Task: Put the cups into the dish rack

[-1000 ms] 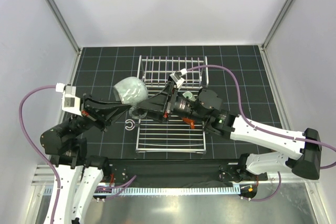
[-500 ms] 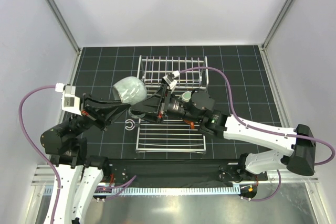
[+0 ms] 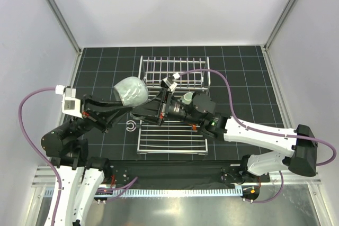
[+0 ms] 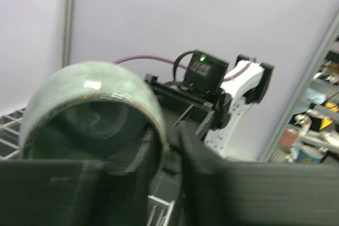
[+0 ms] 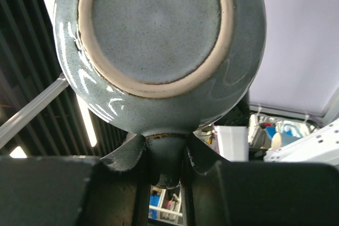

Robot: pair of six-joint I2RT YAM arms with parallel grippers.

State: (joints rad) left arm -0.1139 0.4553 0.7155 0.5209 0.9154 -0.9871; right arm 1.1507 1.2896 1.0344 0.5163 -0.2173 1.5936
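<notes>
The pale grey-green round mug (image 3: pixel 131 91) hangs tilted above the table, left of the dish rack (image 3: pixel 175 71). My left gripper (image 3: pixel 127 110) straddles its rim. In the left wrist view one finger sits inside the mug (image 4: pixel 90 93) and the other outside, with a thin blurred gap at the gripper (image 4: pixel 169 152). My right gripper (image 3: pixel 142 114) reaches in from the right. In the right wrist view the mug's base (image 5: pixel 156 30) faces the camera, and the gripper (image 5: pixel 165 154) is shut on the mug's handle (image 5: pixel 165 158). A mint-green mug (image 3: pixel 188 98) stands in the rack.
A small white C-shaped hook (image 3: pixel 131 126) lies on the black gridded table just left of the rack's flat base (image 3: pixel 172 137). The rack's upright barred section stands at the back. The right arm stretches across the rack.
The right arm has reached left across the rack to the mug, and its jaws have closed onto the handle. The left jaws have eased slightly. The mug has barely moved.
</notes>
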